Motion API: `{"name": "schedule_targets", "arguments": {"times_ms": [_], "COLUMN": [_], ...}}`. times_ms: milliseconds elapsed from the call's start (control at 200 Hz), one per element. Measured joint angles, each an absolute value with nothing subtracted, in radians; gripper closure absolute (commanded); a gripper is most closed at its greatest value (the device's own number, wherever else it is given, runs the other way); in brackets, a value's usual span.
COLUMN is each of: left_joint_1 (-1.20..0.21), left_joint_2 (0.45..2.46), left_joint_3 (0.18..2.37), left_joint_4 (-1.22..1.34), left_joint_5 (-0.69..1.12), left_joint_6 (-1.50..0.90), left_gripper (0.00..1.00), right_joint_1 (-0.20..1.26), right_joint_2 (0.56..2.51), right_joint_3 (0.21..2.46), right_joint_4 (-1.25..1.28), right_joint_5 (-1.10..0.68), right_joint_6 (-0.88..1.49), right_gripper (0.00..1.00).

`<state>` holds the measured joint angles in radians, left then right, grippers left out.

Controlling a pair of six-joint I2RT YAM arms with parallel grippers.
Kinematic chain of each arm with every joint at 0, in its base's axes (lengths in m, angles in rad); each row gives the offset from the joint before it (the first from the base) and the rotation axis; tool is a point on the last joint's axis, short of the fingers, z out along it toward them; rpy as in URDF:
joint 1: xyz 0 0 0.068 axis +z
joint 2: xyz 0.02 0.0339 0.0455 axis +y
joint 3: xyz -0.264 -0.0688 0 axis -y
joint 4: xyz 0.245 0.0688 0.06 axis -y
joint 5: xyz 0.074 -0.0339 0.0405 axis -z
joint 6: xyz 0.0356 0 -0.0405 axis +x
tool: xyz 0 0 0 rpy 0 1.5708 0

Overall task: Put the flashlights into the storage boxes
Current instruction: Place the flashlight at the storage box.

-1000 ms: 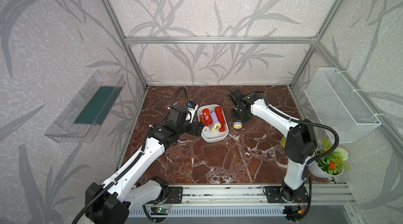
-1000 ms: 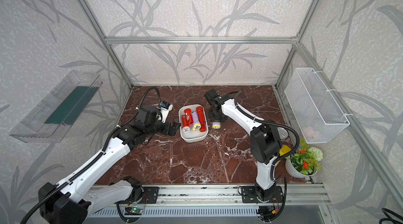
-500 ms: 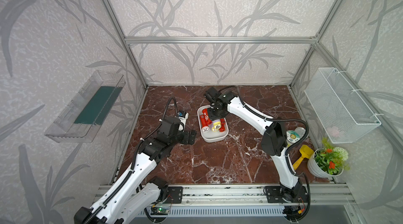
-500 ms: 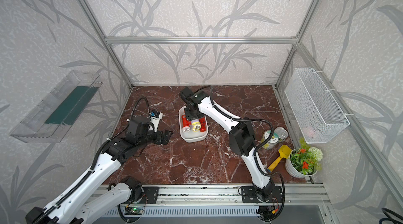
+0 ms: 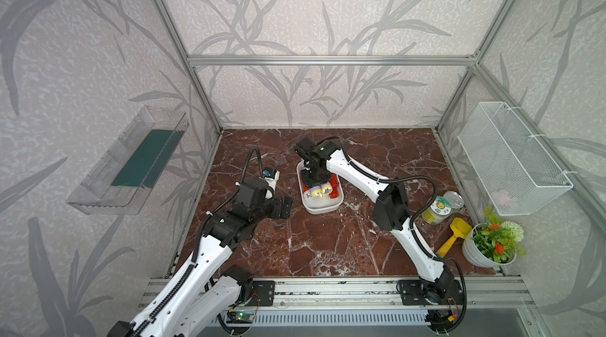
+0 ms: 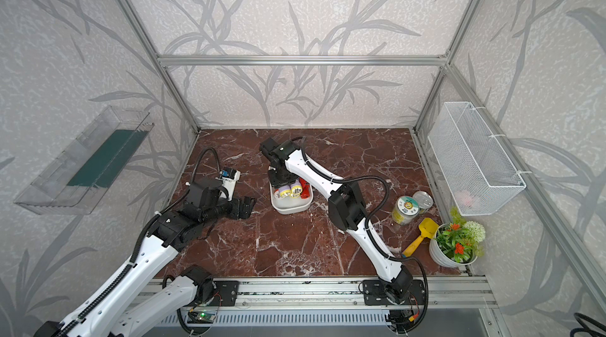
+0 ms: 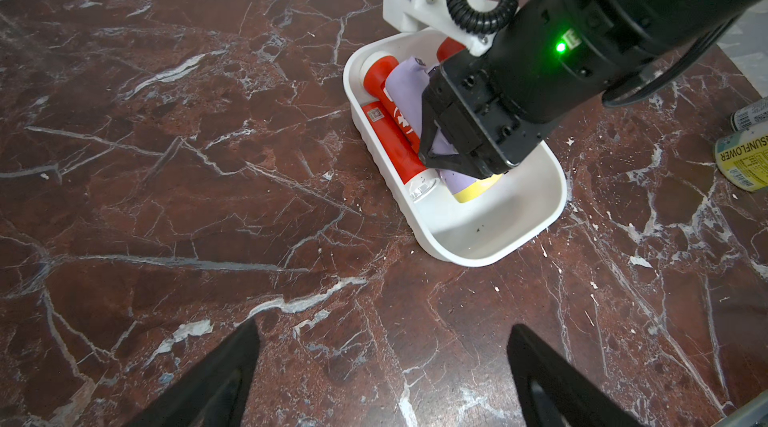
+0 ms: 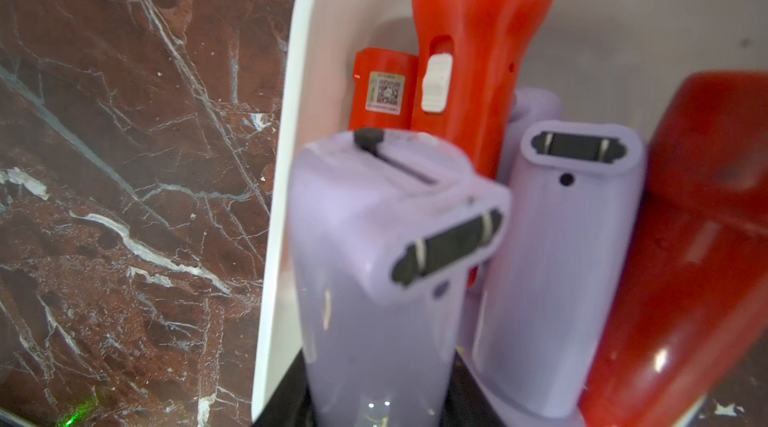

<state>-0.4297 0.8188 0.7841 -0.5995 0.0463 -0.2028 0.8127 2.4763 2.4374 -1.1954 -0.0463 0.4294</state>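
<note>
The right gripper has carried a stubby lavender plastic flashlight from the red marble tabletop to over the shallow white plastic tray; it still clamps that flashlight, head low among the red and lavender flashlights lying inside; the left gripper has drawn back from the tray; its jaws stand wide apart and empty, over the marble beside it.
</note>
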Motion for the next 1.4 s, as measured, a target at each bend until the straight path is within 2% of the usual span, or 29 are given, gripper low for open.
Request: {"name": "schedule_targets", "arguments": {"times_ms": [215, 750, 980, 1010, 1035, 1075, 1180, 1399], "left_joint_1": [-0.426, -0.419, -0.416, -0.416, -0.416, -0.416, -0.416, -0.416], "left_joint_2": [0.823, 0.883, 0.902, 0.904, 0.905, 0.909, 0.923, 0.942], "left_joint_3": [0.784, 0.785, 0.785, 0.785, 0.785, 0.785, 0.785, 0.784], "left_joint_4": [-0.61, -0.588, -0.56, -0.551, -0.544, -0.533, -0.501, -0.43], "left_joint_5": [0.048, 0.078, 0.085, 0.086, 0.088, 0.088, 0.088, 0.106], "left_joint_6": [-0.201, -0.178, -0.176, -0.176, -0.176, -0.176, -0.176, -0.196], "left_gripper": [0.04, 0.04, 0.04, 0.04, 0.04, 0.04, 0.03, 0.03], "right_joint_1": [0.813, 0.804, 0.788, 0.788, 0.788, 0.788, 0.787, 0.765], "right_joint_2": [2.538, 2.54, 2.434, 2.415, 2.4, 2.371, 2.247, 1.911], "right_joint_3": [2.492, 2.564, 2.569, 2.569, 2.569, 2.561, 2.434, 1.874], "right_joint_4": [-1.216, -1.251, -1.281, -1.288, -1.293, -1.294, -1.271, -1.108], "right_joint_5": [-0.077, -0.06, -0.008, 0.004, 0.014, 0.029, 0.085, 0.145], "right_joint_6": [0.43, 0.413, 0.384, 0.377, 0.37, 0.361, 0.329, 0.302], "right_gripper": [0.6, 0.22, 0.11, 0.08, 0.0, 0.01, 0.01, 0.01]}}
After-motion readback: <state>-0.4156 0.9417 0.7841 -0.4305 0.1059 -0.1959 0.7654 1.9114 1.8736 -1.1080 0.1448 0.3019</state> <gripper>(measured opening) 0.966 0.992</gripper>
